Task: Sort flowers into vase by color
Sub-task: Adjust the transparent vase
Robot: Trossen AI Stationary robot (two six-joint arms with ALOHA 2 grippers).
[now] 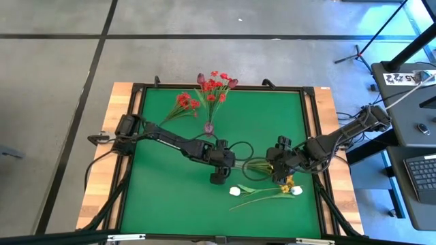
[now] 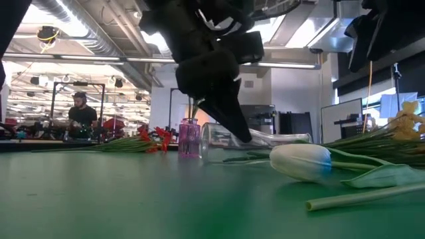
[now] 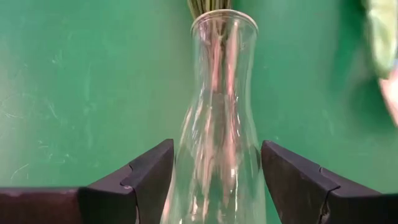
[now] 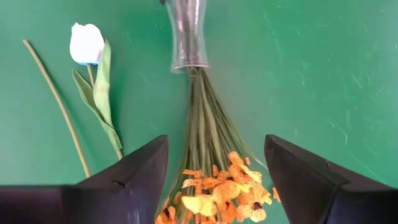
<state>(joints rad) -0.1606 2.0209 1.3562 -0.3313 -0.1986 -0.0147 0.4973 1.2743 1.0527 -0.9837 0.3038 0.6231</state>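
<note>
**Inspector A:** Which containers are showing on the green table (image 1: pixel 163 197)?

**Inspector B:** Two. A clear glass vase (image 3: pixel 214 124) is lying on its side near the middle of the mat, its neck pointing toward the right arm. A small pink vase (image 1: pixel 208 126) is standing upright toward the far edge.

**Inspector A:** Contents?

**Inspector B:** The stems of the yellow-orange spray (image 4: pixel 217 190) are sitting inside the clear vase's mouth, while the blooms are lying outside on the mat. The pink vase is holding red sprays (image 1: pixel 215 88) with maroon buds (image 1: pixel 201 78) at the top. Another red spray (image 1: pixel 184 103) is lying flat on the mat just beside it, outside any container.

**Inspector A:** The left gripper (image 3: pixel 214 180)?

**Inspector B:** Its fingers are straddling the clear vase's body, spread wide. Whether the pads are pressing on the glass, I cannot tell.

**Inspector A:** And the right gripper (image 4: pixel 216 180)?

**Inspector B:** It is hovering over the yellow-orange blooms with its fingers apart, clear of the flowers on both sides, holding nothing.

**Inspector A:** Loose items?

**Inspector B:** Two white buds are lying on the mat toward the near edge: one (image 4: pixel 86 43) with its long leaf and stem beside the clear vase, the other (image 1: pixel 296 191) close to the yellow-orange blooms.
</note>
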